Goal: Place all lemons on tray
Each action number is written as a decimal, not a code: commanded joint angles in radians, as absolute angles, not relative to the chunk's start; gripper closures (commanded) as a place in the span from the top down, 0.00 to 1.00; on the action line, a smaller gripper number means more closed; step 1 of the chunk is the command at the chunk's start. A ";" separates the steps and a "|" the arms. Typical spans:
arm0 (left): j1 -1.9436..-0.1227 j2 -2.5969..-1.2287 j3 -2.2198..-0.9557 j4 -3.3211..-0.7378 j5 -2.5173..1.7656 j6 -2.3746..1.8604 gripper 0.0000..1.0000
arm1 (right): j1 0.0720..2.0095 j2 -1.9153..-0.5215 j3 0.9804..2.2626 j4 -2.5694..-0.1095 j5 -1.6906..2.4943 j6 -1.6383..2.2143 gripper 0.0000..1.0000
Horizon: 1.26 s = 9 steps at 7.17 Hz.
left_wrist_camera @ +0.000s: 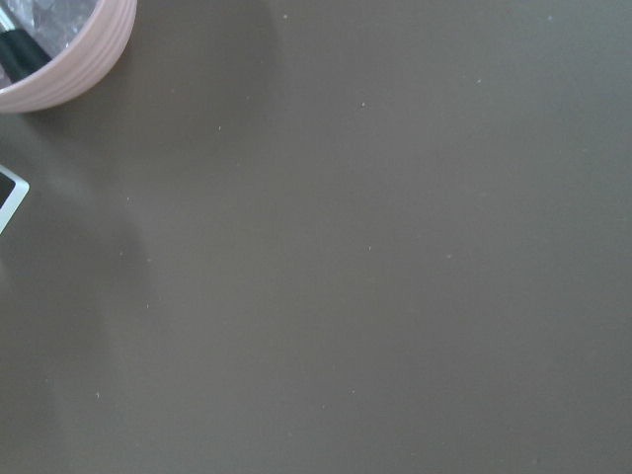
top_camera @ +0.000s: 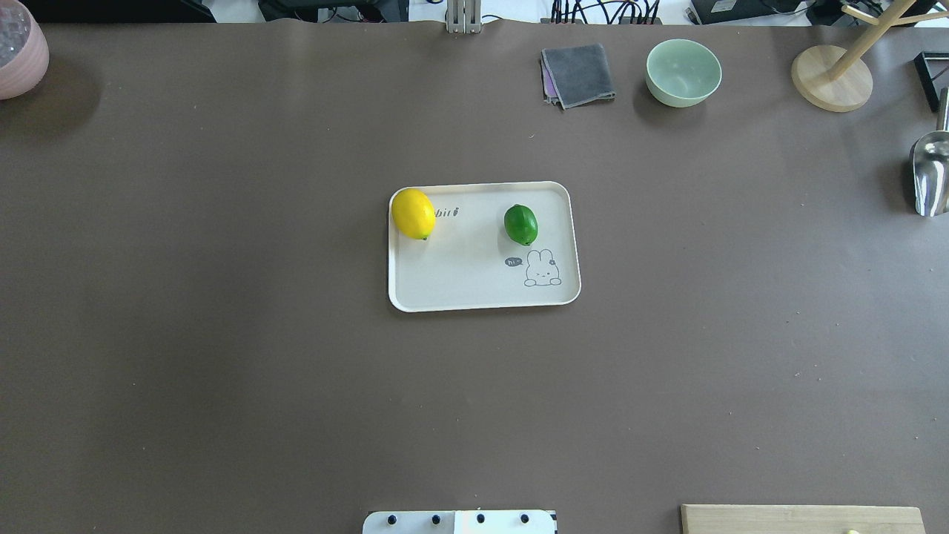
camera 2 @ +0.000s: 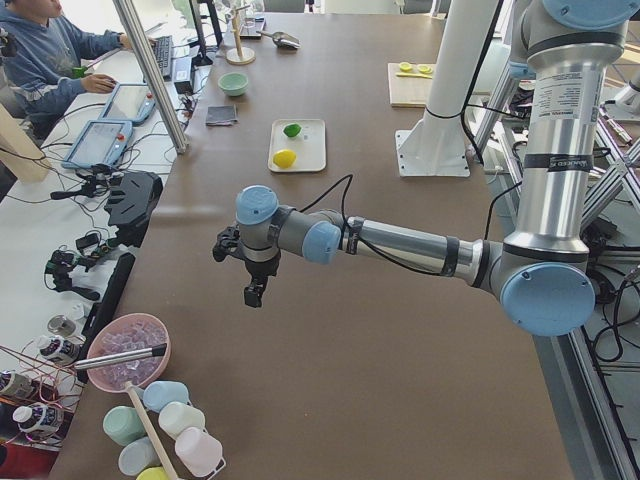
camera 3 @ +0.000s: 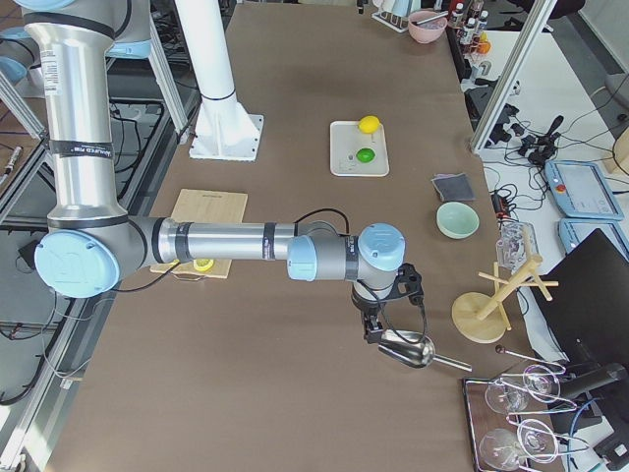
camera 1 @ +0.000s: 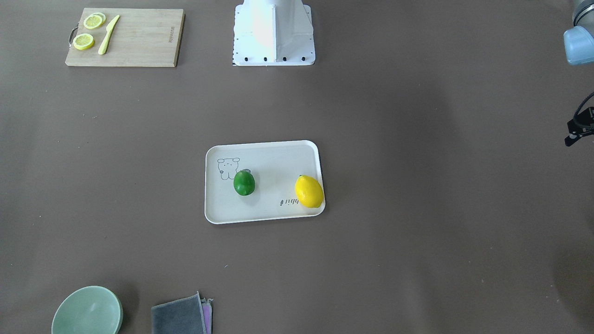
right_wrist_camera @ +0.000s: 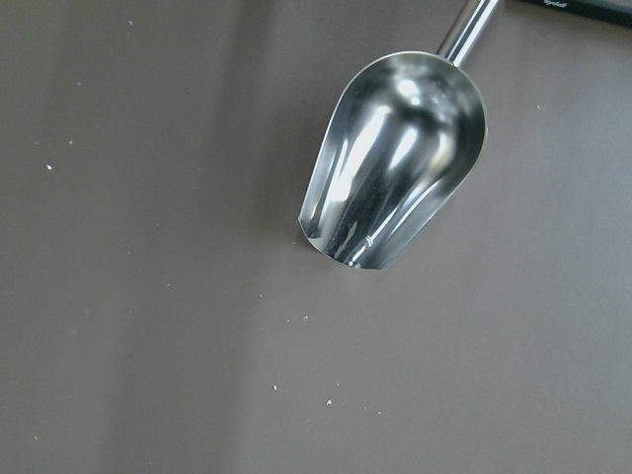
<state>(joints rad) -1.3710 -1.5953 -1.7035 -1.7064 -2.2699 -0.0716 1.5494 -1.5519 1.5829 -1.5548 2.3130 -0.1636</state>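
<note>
The cream tray (top_camera: 460, 285) with the rabbit drawing lies mid-table. The yellow lemon (top_camera: 413, 213) lies on it against the rim at one corner, and it also shows in the front view (camera 1: 309, 191). The dark green lemon (top_camera: 520, 224) lies on the tray by the drawing, also in the front view (camera 1: 244, 183). My left gripper (camera 2: 254, 290) hangs over bare table far from the tray, near a pink bowl (left_wrist_camera: 59, 59). My right gripper (camera 3: 373, 329) hovers well above a metal scoop (right_wrist_camera: 395, 158) at the other end. Both are open.
A wooden cutting board (camera 1: 139, 37) with lemon slices (camera 1: 93, 21) and a yellow knife (camera 1: 108, 35) lies near the robot's right. A green bowl (top_camera: 683, 70), a grey cloth (top_camera: 578, 74) and a wooden stand (top_camera: 830, 78) sit along the far edge.
</note>
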 commanded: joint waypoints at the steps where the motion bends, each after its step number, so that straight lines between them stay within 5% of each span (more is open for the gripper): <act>1: -1.367 -1.588 -1.695 -1.700 -2.266 -0.080 0.98 | 1.551 -1.566 1.582 -1.557 2.345 -0.167 1.00; 9: -1.365 -1.589 -1.729 -1.703 -2.272 -0.071 0.98 | 1.551 -1.595 1.581 -1.555 2.339 -0.172 1.00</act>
